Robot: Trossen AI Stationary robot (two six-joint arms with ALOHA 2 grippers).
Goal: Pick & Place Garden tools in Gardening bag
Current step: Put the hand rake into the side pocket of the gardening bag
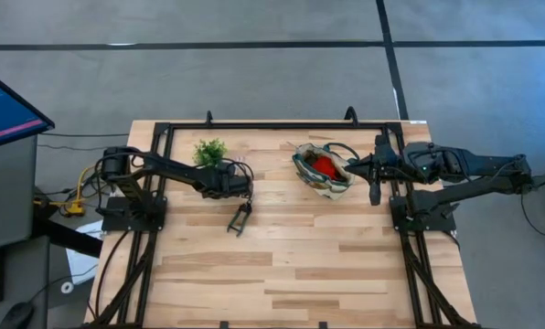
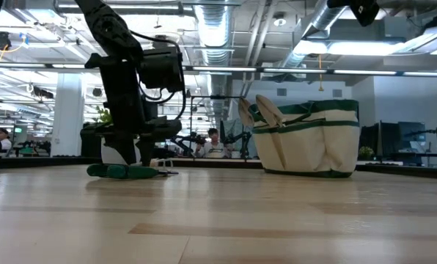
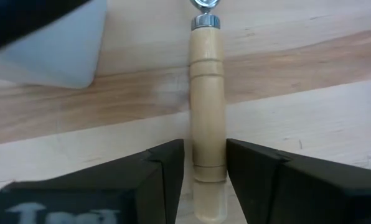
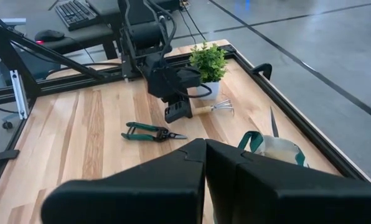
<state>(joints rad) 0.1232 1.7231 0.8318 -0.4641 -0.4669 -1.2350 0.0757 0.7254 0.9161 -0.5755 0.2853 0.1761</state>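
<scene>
A wooden-handled rake point(image 4: 213, 109) lies flat on the table beside the plant pot, its tines pointing to the table's far edge. My left gripper point(image 3: 205, 155) is low over it and open. One finger point(image 3: 167, 171) stands on each side of the handle point(image 3: 207, 93), near its free end, with a thin gap showing. Green-handled pruning shears point(image 1: 240, 217) lie on the table just nearer. The cream gardening bag point(image 1: 323, 172) stands upright at the far right with a red piece point(image 1: 325, 165) inside. My right gripper point(image 4: 204, 152) waits shut, raised beside the bag.
A small green potted plant point(image 1: 210, 152) stands close behind my left gripper, its white pot point(image 3: 55, 56) next to the rake handle. A black frame point(image 1: 254, 125) runs around the table's far and side edges. The near half of the wooden table point(image 1: 282, 283) is bare boards.
</scene>
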